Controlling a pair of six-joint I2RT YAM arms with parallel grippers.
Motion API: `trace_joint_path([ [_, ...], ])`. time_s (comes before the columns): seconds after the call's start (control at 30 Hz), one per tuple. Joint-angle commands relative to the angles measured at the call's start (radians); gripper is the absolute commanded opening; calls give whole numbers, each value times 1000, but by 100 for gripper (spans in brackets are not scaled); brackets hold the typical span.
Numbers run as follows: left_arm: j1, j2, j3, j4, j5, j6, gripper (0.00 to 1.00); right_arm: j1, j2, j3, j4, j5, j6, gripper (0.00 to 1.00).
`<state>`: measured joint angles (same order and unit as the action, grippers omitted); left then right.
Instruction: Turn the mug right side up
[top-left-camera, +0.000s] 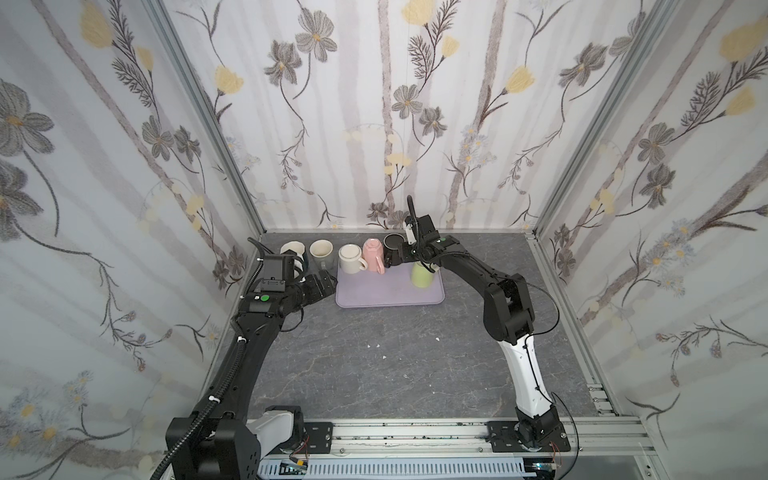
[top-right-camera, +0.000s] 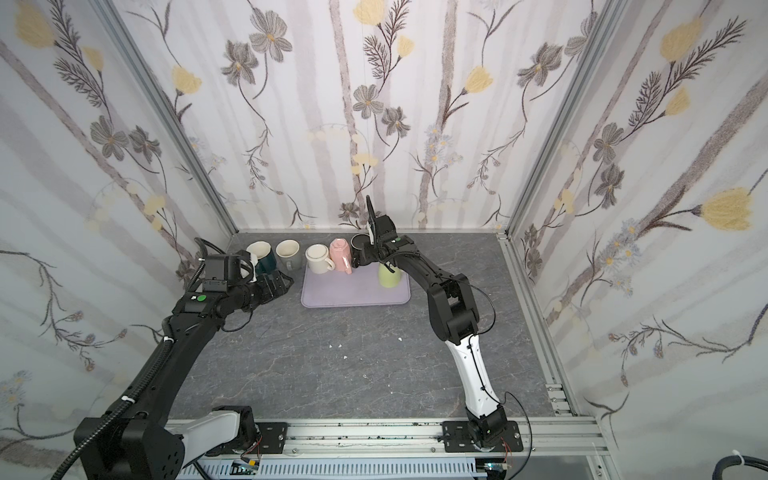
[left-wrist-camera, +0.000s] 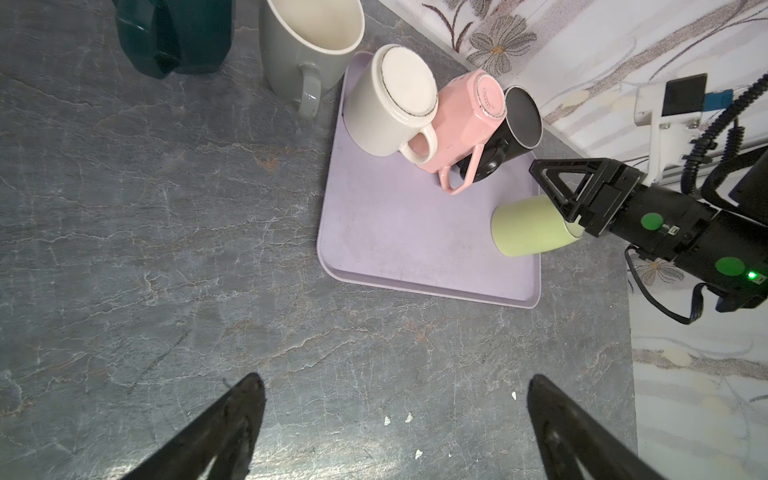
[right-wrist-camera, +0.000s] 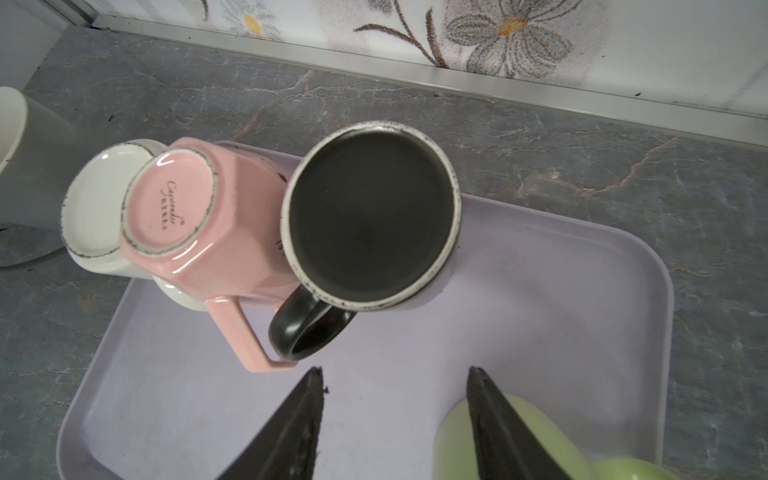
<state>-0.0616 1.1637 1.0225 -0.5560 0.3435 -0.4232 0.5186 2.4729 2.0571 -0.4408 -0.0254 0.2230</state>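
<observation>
Four mugs stand on the lilac tray (top-left-camera: 374, 296) (right-wrist-camera: 540, 311). The cream mug (top-left-camera: 351, 258) (left-wrist-camera: 386, 104), the pink mug (top-left-camera: 372, 253) (right-wrist-camera: 199, 232) and the black mug (top-left-camera: 392, 243) (right-wrist-camera: 370, 216) stand bottom up, side by side at the tray's back. The pale green mug (top-left-camera: 423, 276) (left-wrist-camera: 528, 226) stands alone on the tray's right side, wider end down. My right gripper (right-wrist-camera: 395, 370) (top-left-camera: 392, 259) hovers open over the tray, just in front of the black mug's handle, with nothing between its fingers. One finger overlaps the green mug in the right wrist view. My left gripper (left-wrist-camera: 395, 386) (top-left-camera: 328, 282) is open over bare table left of the tray.
A grey mug (top-left-camera: 322, 253) (left-wrist-camera: 307, 45) and a dark teal mug with a white inside (top-right-camera: 262, 255) (left-wrist-camera: 174, 37) stand upright on the table left of the tray, near the back wall. Small white chips (top-left-camera: 376, 345) lie mid-table.
</observation>
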Motion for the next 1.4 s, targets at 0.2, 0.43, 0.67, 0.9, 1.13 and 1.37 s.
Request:
trace_joint_path([
  [0.2, -1, 1, 0, 33, 6, -10, 100, -104, -53, 3, -64, 39, -42, 59],
  [0.43, -1, -2, 0, 35, 10, -11, 100, -148, -51, -19, -82, 83, -35, 58],
  [0.67, -1, -4, -1, 37, 14, -12, 100, -179, -8, -28, -88, 111, 0, 53],
  [0.9, -1, -5, 0, 42, 22, -15, 100, -186, -33, -105, -87, 147, 6, 50],
  [1.13, -1, -9, -2, 44, 31, -17, 100, -184, -110, -250, -35, 139, 14, 47],
  [1.37, -1, -19, -6, 45, 37, -19, 100, -147, -182, -363, 27, 129, -10, 45],
])
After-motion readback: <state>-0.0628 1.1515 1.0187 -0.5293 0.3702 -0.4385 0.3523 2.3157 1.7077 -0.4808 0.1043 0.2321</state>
